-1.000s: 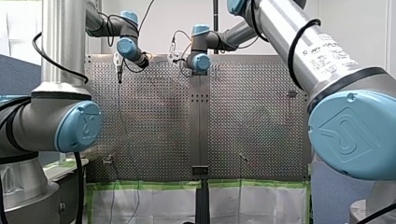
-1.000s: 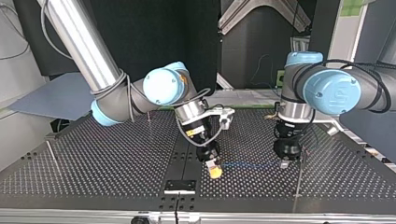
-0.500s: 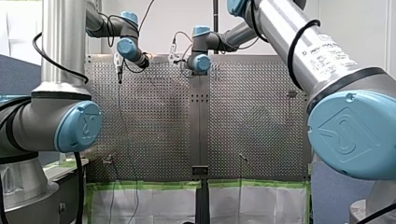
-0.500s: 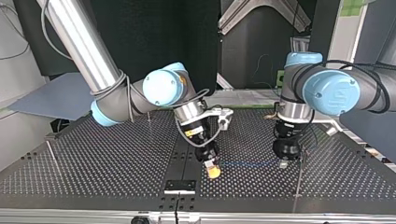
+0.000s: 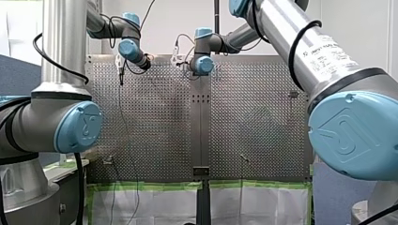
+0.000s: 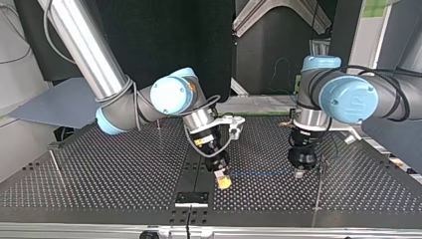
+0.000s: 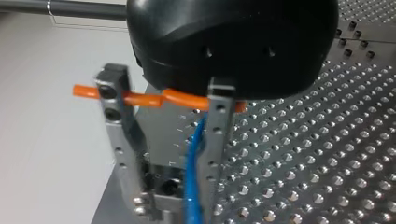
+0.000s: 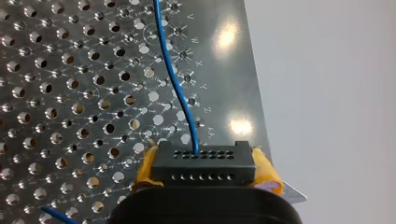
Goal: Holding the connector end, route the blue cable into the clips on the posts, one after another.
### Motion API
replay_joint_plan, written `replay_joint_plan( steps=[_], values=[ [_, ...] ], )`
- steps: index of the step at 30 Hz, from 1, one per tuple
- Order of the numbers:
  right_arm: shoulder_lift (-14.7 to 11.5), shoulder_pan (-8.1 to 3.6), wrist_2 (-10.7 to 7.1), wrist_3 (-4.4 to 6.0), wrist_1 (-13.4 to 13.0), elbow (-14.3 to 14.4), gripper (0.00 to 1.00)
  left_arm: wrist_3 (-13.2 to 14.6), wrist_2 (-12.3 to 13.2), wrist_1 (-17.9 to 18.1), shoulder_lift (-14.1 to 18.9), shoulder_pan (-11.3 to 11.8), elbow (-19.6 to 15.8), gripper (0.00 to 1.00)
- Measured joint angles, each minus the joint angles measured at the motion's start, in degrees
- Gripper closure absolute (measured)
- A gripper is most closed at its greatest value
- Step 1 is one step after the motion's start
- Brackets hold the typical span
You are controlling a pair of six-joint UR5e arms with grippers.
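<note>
In the right wrist view a black connector (image 8: 204, 163) sits between the yellow pads of my right gripper (image 8: 205, 179), which is shut on it. The blue cable (image 8: 175, 84) leaves the connector and runs over the perforated table. In the top view my right gripper (image 6: 223, 180) hangs low at the table's middle, and the blue cable (image 6: 259, 173) stretches level to my left gripper (image 6: 300, 172) at the view's right. In the left wrist view the metal fingers (image 7: 217, 140) of my left gripper (image 7: 173, 205) are wide open around the blue cable (image 7: 191, 186).
A thin post (image 6: 318, 189) stands just beside my left gripper, towards the top view's right. More posts stand at the top view's left (image 6: 53, 162) and behind my right arm (image 6: 158, 124). A black bracket (image 6: 191, 198) sits at the near edge.
In the top view my right gripper has shifted a little to the left and further from the camera with the connector. My left gripper has edged left too. The cable still spans between them.
</note>
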Motion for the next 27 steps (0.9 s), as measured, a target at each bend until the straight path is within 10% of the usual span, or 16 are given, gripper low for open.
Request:
replay_joint_plan(
  steps=[27],
  values=[
    [0.1,-2.4,0.11,-1.12,-0.14,9.72,1.0,2.42,-3.98,-1.36,-6.41,-6.41,-0.06,1.0]
  ],
)
